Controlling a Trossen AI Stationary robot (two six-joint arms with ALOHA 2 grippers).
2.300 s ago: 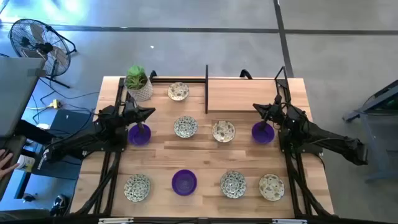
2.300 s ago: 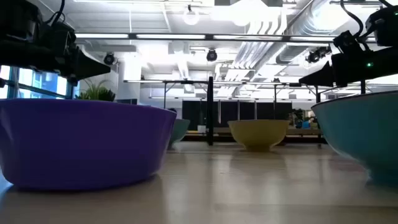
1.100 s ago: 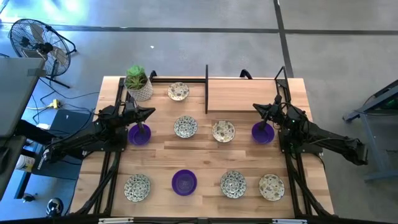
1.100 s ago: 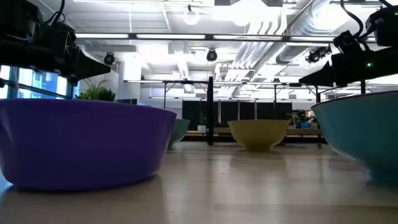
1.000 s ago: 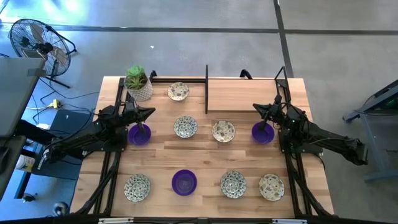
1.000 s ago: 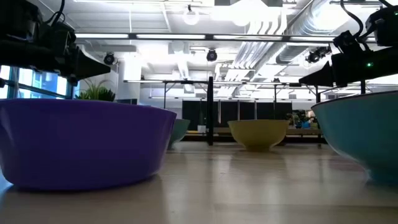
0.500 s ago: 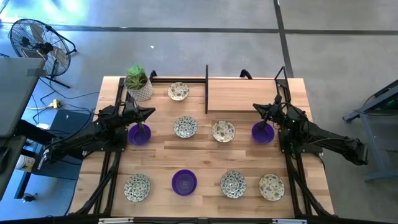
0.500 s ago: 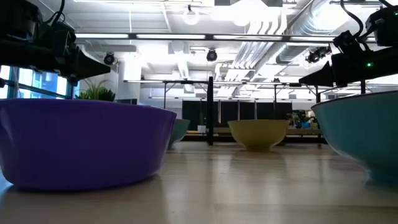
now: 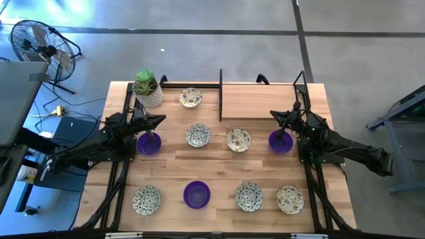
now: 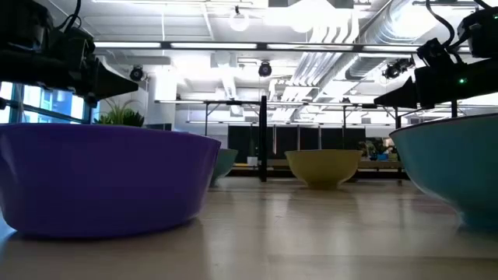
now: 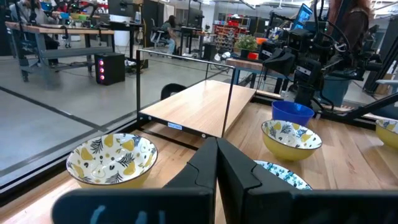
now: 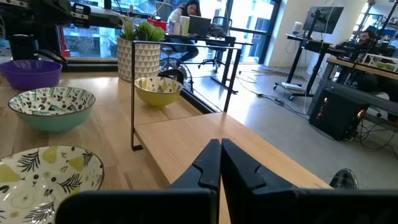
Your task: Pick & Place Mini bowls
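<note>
Nothing moved: purple bowl (image 9: 148, 143) under left claw (image 9: 161, 119).

purple bowls (image 9: 196, 194), floral cream bowls (image 9: 198, 135) (greenish speckles)

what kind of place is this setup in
Probably a robotics lab or open workshop: bare ceiling ducts, workbenches with computers behind the wooden table, and a floor fan on the concrete.
</note>
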